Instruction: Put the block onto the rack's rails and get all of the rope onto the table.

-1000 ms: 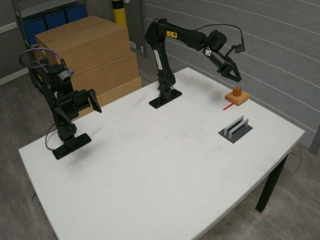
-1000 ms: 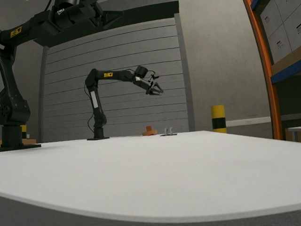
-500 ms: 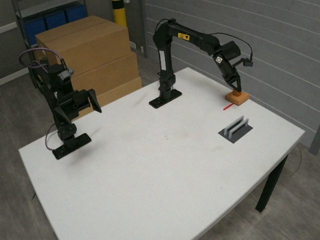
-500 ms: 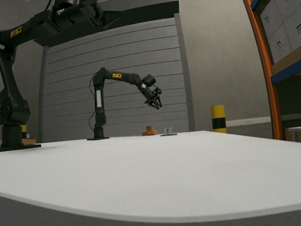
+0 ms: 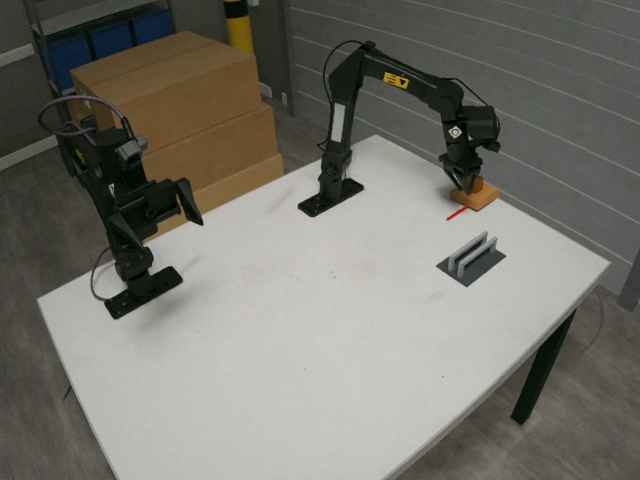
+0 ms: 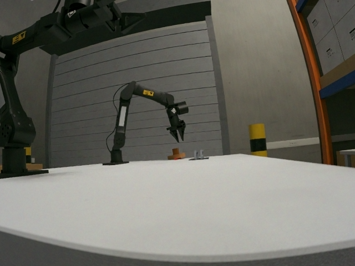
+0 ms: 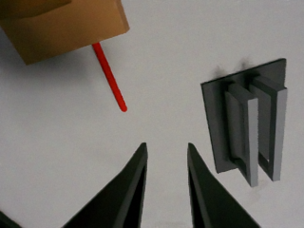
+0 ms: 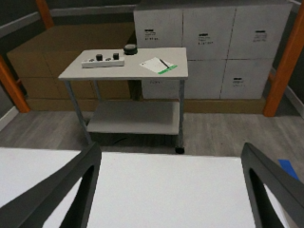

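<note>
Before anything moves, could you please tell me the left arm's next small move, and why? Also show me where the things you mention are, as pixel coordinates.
I'd probably lower the left gripper [image 5: 469,192] [image 6: 180,141] [image 7: 166,148] to the red rope's end: its parted fingers hold nothing, and its wrist view shows the block [image 5: 480,199] [image 6: 172,157] [image 7: 71,30] off to one side.

Relative to the block [image 5: 474,196] [image 6: 176,155] [image 7: 66,30]: its top and far side cut off by the left wrist view's upper left corner, red rope [image 5: 457,213] [image 6: 176,159] [image 7: 110,77] running out of sight beneath it, that rope in exterior too small to trace, knob partly hidden behind left claw [image 5: 462,190] in top view.
</note>
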Controlling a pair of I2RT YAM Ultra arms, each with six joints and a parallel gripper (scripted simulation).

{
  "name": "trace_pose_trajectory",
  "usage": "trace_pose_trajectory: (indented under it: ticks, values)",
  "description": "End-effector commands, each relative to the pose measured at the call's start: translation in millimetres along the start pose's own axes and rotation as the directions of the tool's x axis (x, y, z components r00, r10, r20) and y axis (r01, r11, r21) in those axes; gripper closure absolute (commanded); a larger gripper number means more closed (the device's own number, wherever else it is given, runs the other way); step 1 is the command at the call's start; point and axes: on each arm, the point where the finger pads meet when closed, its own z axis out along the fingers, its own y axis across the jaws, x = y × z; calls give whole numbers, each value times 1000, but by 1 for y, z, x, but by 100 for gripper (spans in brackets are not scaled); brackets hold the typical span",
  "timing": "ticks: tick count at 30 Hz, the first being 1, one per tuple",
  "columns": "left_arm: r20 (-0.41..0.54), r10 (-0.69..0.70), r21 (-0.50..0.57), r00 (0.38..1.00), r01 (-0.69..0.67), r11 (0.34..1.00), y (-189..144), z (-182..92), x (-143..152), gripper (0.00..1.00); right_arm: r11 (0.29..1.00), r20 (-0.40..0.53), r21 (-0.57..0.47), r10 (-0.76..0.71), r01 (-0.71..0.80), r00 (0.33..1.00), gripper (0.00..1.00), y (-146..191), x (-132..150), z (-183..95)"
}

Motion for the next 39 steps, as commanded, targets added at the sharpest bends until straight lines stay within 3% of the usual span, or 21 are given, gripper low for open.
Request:
trace_pose_trajectory:
  ticks: [1,4,8,15,33,39]
  values:
    - [-64,-149,-118,987,140,983,24,3,0,69,1000,19,-12,-10,10,1000,0,2,-8,-7]
    - [-100,-252,-207,962,228,951,42,10,1,69,1000,19,-12,-10,10,1000,0,2,-8,-7]
    - [-114,-305,-246,945,271,931,50,14,-1,69,1000,19,-11,-10,10,1000,0,2,-8,-7]
    - [-91,-233,-200,968,211,957,41,10,-3,69,1000,19,-12,-10,10,1000,0,2,-8,-7]
    - [-78,-211,-178,974,195,965,40,12,-2,69,1000,19,-12,-10,10,1000,0,2,-8,-7]
    - [-96,-223,-210,970,199,957,45,35,3,69,1000,19,-11,-10,10,1000,0,2,-8,-7]
